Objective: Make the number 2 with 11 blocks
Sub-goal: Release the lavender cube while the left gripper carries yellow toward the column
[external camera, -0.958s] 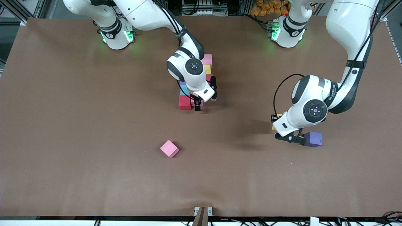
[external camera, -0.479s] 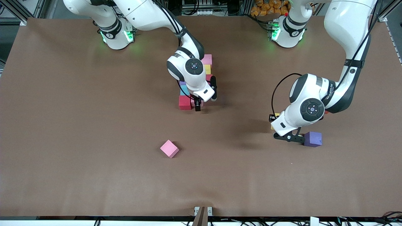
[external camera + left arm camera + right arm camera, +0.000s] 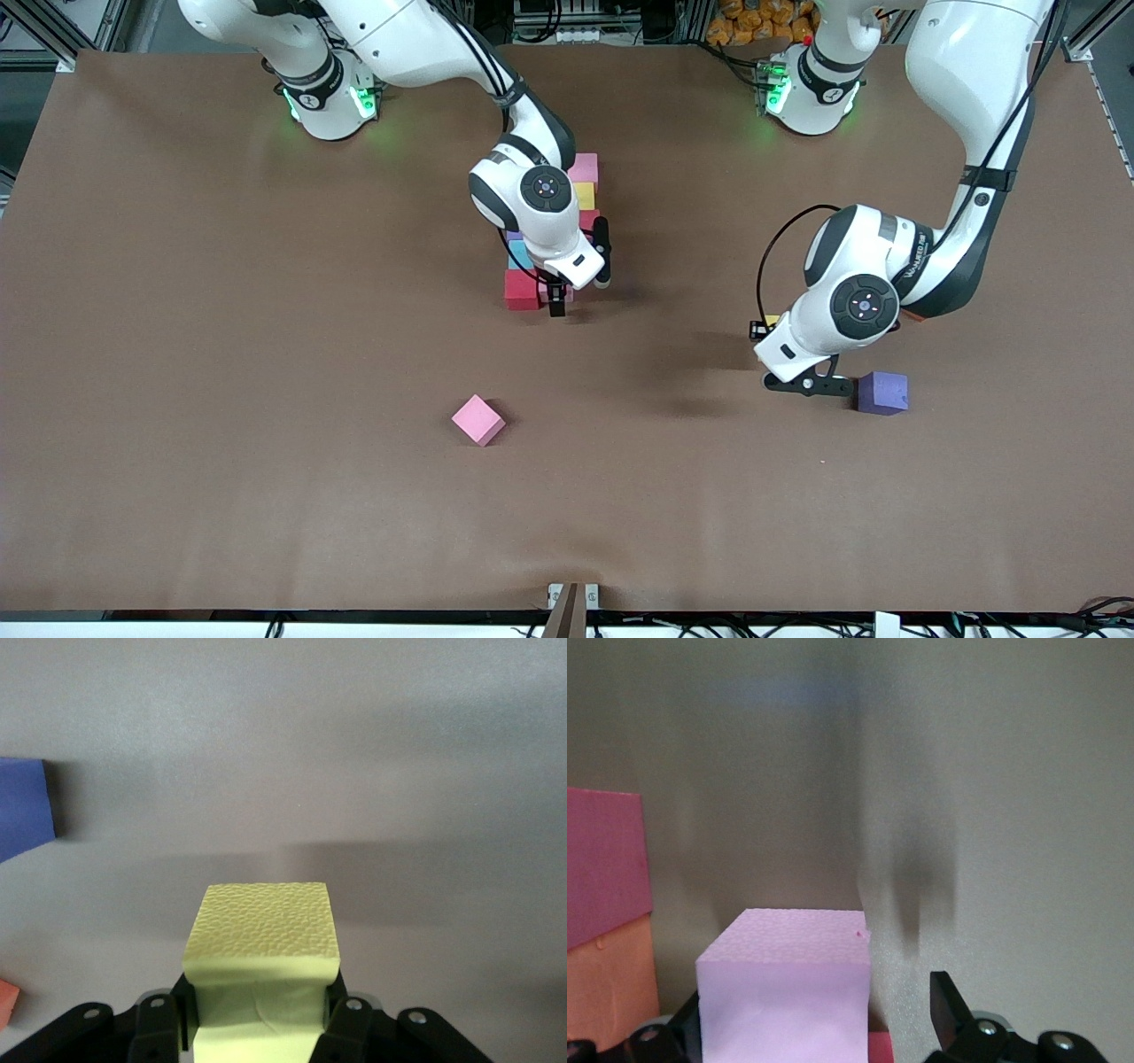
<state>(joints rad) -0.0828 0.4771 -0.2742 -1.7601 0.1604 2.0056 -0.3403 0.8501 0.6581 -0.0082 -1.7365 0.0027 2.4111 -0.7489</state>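
Left gripper (image 3: 257, 1028) is clamping a yellow block (image 3: 262, 935) in the air, beside the purple block (image 3: 882, 392) lying toward the left arm's end of the table (image 3: 177, 354). Right gripper (image 3: 556, 299) is standing wide open around a pink block (image 3: 784, 992) at the number 2 (image 3: 554, 239) near the table's middle. Another pink cube (image 3: 478, 420) is lying toward the camera-side edge.

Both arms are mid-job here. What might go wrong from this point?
The left gripper is shut on a yellow block; swinging low it might clip the purple block. The right gripper, open around a pink block at the number 2, may nudge the red block when lifting out.
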